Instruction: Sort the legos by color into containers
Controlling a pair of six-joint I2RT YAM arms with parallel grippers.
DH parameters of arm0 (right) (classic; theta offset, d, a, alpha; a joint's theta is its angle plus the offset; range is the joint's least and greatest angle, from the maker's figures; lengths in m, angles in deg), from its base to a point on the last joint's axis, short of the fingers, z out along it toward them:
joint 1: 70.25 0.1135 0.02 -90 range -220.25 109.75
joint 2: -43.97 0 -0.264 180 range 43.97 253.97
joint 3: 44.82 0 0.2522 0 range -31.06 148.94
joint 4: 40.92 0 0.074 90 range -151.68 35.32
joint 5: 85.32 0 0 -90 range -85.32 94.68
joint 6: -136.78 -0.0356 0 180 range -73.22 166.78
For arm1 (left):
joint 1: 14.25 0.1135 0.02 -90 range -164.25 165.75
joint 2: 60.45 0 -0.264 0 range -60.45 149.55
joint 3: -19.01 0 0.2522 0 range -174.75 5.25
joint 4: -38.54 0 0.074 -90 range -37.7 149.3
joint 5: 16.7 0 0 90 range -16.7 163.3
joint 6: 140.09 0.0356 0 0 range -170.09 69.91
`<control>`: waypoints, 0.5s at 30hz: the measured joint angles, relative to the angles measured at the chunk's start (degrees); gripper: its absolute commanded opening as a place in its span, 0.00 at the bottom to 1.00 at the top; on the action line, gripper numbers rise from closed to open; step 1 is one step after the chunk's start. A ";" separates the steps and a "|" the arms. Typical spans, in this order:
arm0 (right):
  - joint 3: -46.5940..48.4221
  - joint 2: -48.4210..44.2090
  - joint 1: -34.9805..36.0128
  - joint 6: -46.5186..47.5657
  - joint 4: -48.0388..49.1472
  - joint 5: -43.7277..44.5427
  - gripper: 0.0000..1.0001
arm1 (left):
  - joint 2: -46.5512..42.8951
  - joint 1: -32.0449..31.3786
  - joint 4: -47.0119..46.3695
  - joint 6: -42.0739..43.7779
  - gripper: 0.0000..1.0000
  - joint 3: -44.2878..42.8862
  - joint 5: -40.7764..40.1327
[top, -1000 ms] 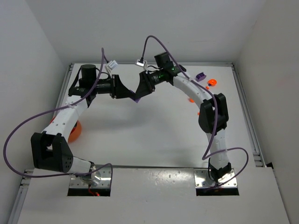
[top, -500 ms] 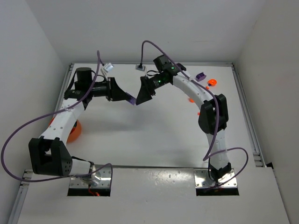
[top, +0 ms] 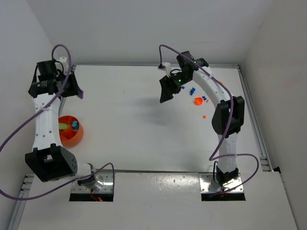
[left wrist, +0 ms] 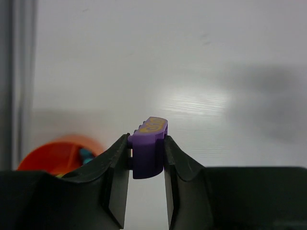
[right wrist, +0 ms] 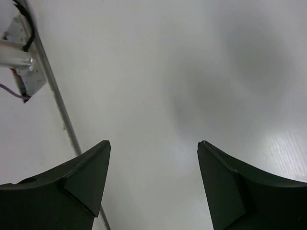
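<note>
Handover looks done and the arms have parted above the desk (top: 134,124). The left tool (left wrist: 147,143) pinches a purple brick (left wrist: 149,132) near the far left corner, beyond the orange bowl (top: 79,135). The right tool (right wrist: 153,143), spread and empty, has withdrawn toward loose legos (top: 198,101).

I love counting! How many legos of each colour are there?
purple lego in left gripper: 1
blue legos on table: 3
orange legos on table: at least 3
yellow-green lego in orange bowl: 1
cyan lego in bowl: 1
Total I can see: at least 9
</note>
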 measured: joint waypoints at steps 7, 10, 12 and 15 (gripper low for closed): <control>11.98 6.29 -0.94 2.86 -5.49 3.58 0.75 | 1.18 8.15 4.09 1.09 0.00 4.11 -15.17; 12.22 6.88 -0.94 3.17 -6.67 4.13 0.75 | 1.31 9.70 3.76 1.16 0.00 5.86 -18.21; 12.22 7.21 -0.94 3.32 -7.15 4.33 0.75 | 1.46 10.36 3.32 1.27 0.00 7.10 -19.61; 12.22 7.34 -0.94 3.39 -7.45 4.90 0.75 | 1.79 10.82 2.25 1.31 0.00 9.27 -20.70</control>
